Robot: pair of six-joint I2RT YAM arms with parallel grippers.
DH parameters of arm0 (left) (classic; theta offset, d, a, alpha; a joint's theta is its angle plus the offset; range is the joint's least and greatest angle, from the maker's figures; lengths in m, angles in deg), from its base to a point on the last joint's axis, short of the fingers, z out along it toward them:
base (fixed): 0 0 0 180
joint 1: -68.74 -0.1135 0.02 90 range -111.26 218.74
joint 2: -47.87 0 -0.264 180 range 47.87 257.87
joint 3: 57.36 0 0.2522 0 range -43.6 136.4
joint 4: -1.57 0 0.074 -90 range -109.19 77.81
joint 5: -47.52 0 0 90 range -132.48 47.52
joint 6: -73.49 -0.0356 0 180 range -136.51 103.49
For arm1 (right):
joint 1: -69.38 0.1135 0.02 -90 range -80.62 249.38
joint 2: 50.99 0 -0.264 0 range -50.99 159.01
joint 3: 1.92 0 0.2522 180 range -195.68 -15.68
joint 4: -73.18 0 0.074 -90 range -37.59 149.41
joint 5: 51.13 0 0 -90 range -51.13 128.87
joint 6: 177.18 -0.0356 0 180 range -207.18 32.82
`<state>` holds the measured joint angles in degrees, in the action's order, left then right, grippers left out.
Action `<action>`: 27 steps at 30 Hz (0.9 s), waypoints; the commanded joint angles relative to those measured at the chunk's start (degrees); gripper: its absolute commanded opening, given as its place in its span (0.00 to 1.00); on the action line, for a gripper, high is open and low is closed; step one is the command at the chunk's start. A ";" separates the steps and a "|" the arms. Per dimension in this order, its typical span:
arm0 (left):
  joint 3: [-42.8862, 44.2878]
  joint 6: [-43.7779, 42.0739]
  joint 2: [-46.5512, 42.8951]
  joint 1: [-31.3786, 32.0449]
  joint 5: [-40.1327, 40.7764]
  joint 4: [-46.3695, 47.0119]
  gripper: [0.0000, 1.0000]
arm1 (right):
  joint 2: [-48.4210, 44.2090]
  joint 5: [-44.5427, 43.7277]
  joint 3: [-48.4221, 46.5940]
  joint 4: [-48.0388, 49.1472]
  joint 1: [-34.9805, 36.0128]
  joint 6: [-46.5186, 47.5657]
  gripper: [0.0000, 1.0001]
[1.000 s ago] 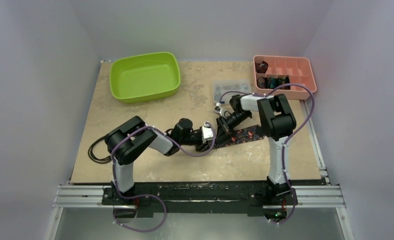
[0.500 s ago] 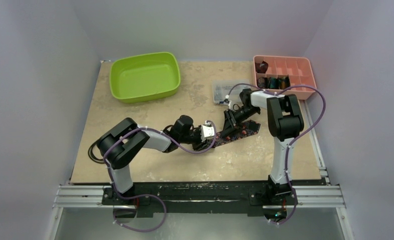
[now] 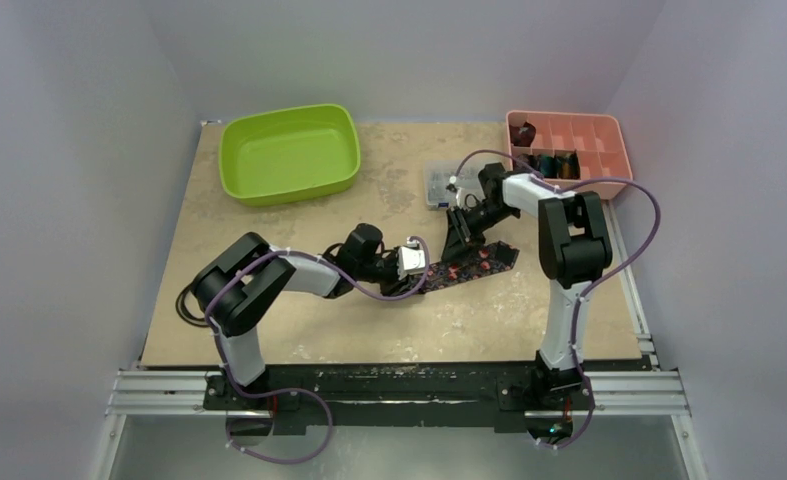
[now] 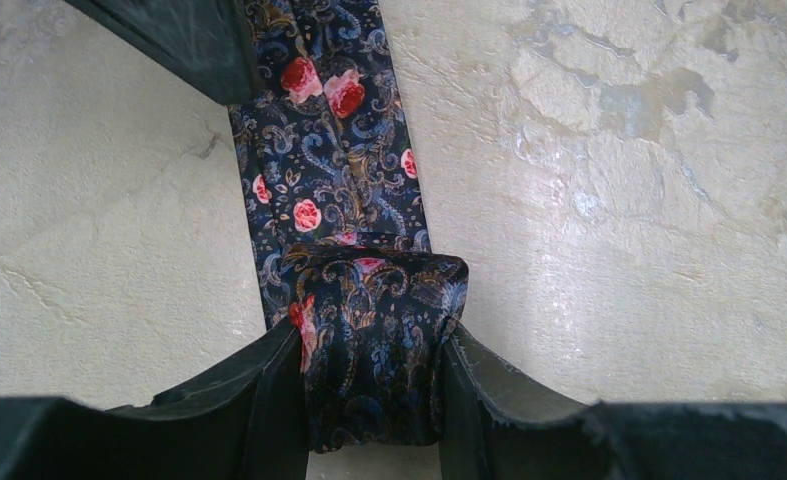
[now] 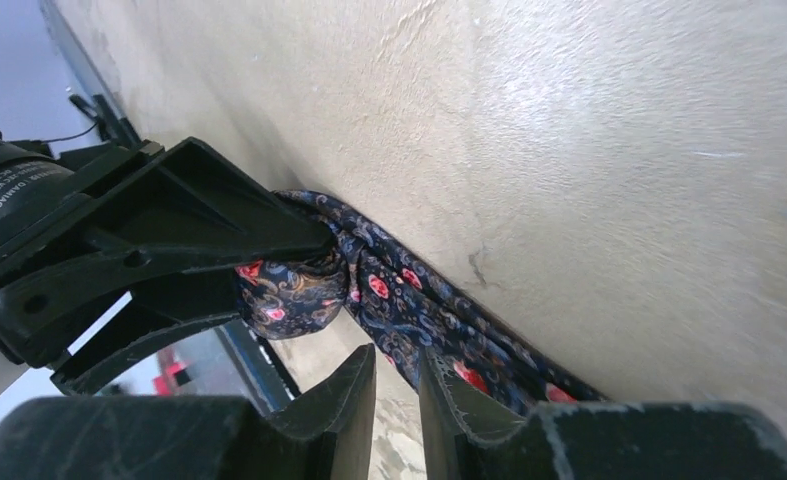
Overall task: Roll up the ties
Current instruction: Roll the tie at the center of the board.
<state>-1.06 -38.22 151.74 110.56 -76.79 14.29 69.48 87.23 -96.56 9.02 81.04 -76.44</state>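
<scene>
At table (image 3: 269, 320) centre, your left hand (image 4: 369, 345) grips the tie (image 4: 339, 150) at its roll; right hand (image 5: 397, 372) slightly parted; pink tray (image 3: 609, 187) holds coils (image 3: 550, 163).

A lime-green rectangular plastic tub (image 3: 289, 155) sits at the far left of the mottled beige worktop (image 3: 469, 320). A pink plastic tray with divided compartments (image 3: 597, 133) stands at the far right corner. Between them, nearer the tray, lies a small clear plastic box of parts (image 3: 435, 182). A coiled black cable (image 3: 194, 300) rests on the left edge.
</scene>
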 commanded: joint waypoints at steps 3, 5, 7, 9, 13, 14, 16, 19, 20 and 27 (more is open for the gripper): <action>0.27 -3.15 0.44 -1.38 -0.94 -7.21 0.09 | -3.20 -9.74 -2.08 2.49 -1.70 -1.33 0.24; 0.70 -3.54 0.60 -1.61 -0.74 -7.59 0.09 | -1.90 -13.79 -1.96 1.64 -1.76 -0.42 0.24; 1.14 -3.58 0.76 -1.90 -0.46 -8.11 0.09 | -1.31 -16.35 -1.58 -0.02 -1.77 1.20 0.23; 1.54 -3.51 0.76 -2.43 -0.53 -8.83 0.09 | -1.35 -18.55 -0.47 -1.05 -1.79 2.52 0.22; 1.87 -3.24 0.64 -2.88 -0.32 -9.50 0.09 | -1.47 -21.65 0.69 -1.20 -1.84 2.74 0.21; 1.92 -3.12 0.55 -2.89 -0.28 -9.47 0.09 | -1.53 -22.15 0.61 -0.98 -1.82 2.65 0.21; 2.08 -3.16 0.61 -2.88 -0.26 -9.70 0.09 | -1.91 -21.41 -0.08 -0.97 -1.99 2.54 0.21; 2.28 -3.33 0.69 -2.89 -0.03 -10.13 0.10 | -3.07 -18.81 -1.84 -2.84 -2.02 3.11 0.21; 2.28 -3.40 0.79 -2.84 -0.06 -10.21 0.10 | -3.31 -17.96 -2.44 -3.98 -2.00 3.51 0.20; 2.19 -3.41 0.98 -2.87 -0.04 -10.20 0.10 | -7.21 -18.15 -1.81 -5.29 -5.91 3.66 0.24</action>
<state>1.20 -40.21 151.76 108.49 -78.40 9.13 67.27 71.80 -97.74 5.15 78.55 -74.08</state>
